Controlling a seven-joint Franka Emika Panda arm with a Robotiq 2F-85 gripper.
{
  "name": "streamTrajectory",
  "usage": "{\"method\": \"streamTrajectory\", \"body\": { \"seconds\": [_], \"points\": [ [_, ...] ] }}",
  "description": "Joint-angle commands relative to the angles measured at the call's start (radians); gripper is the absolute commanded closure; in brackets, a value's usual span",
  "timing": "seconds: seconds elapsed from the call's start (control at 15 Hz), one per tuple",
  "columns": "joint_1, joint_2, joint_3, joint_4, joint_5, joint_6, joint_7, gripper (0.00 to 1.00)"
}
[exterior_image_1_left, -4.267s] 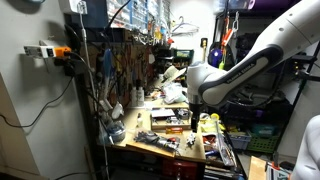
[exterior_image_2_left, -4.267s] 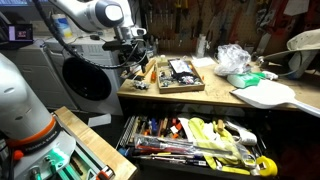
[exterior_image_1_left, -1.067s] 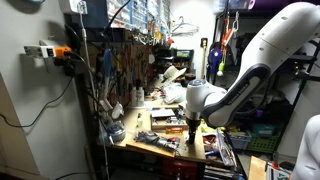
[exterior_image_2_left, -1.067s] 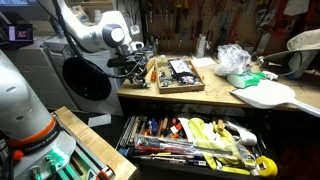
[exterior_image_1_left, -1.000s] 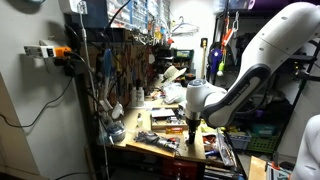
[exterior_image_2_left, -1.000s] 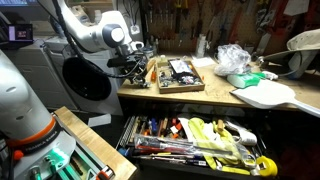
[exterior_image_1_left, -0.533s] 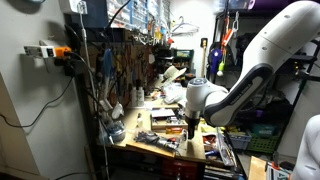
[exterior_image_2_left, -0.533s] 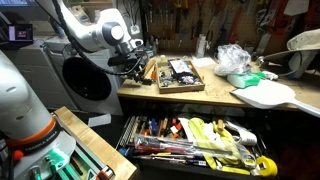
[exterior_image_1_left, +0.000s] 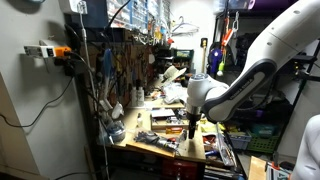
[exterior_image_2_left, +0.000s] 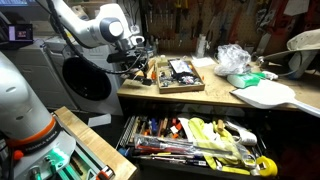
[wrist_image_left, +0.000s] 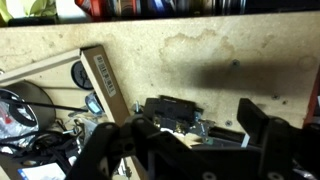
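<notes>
Gripper (wrist_image_left: 185, 150) is spread wide; in the wrist view its two dark fingers (wrist_image_left: 108, 148) stand well apart w/ nothing pinched between them; it hangs low over the pale, stained plywood bench top (wrist_image_left: 200, 60).

Small black blocky part w/ metal bits (wrist_image_left: 172, 113) lies on the bench in the gap betw. the fingers, just ahead of the tips; whether either finger touches it can't be told, view is dark and blurred there; it looks like a connector or clip, prob. plastic.

In an exterior view the gripper (exterior_image_2_left: 140, 66) sits just beside the near end of a shallow wooden tray holding dark parts (exterior_image_2_left: 180, 90); the tray's light wooden side strip w/ a white label (wrist_image_left: 100, 85) runs off to one side of the gripper in the wrist view.

Below the gripper and the bench edge, an open drawer crammed w/ hand tools (exterior_image_2_left: 262, 166); well beyond the tray, a crumpled clear plastic bag (exterior_image_2_left: 232, 58).

In an exterior view the gripper (exterior_image_1_left: 193, 128) points straight down at the bench; a wall rack of hanging tools (exterior_image_1_left: 120, 55) stands well off behind it.
</notes>
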Motion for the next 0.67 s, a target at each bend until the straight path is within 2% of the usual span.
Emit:
{"method": "streamTrajectory", "body": {
  "seconds": [0.0,0.27,0.6],
  "points": [
    [0.000,-0.070,-0.034,0.019,0.145,-0.167,-0.035,0.00],
    [-0.033,-0.121,-0.065,0.109,0.205,-0.437,0.009,0.00],
    [-0.059,-0.178,-0.080,0.261,0.215,-0.749,0.056,0.00]
  ]
}}
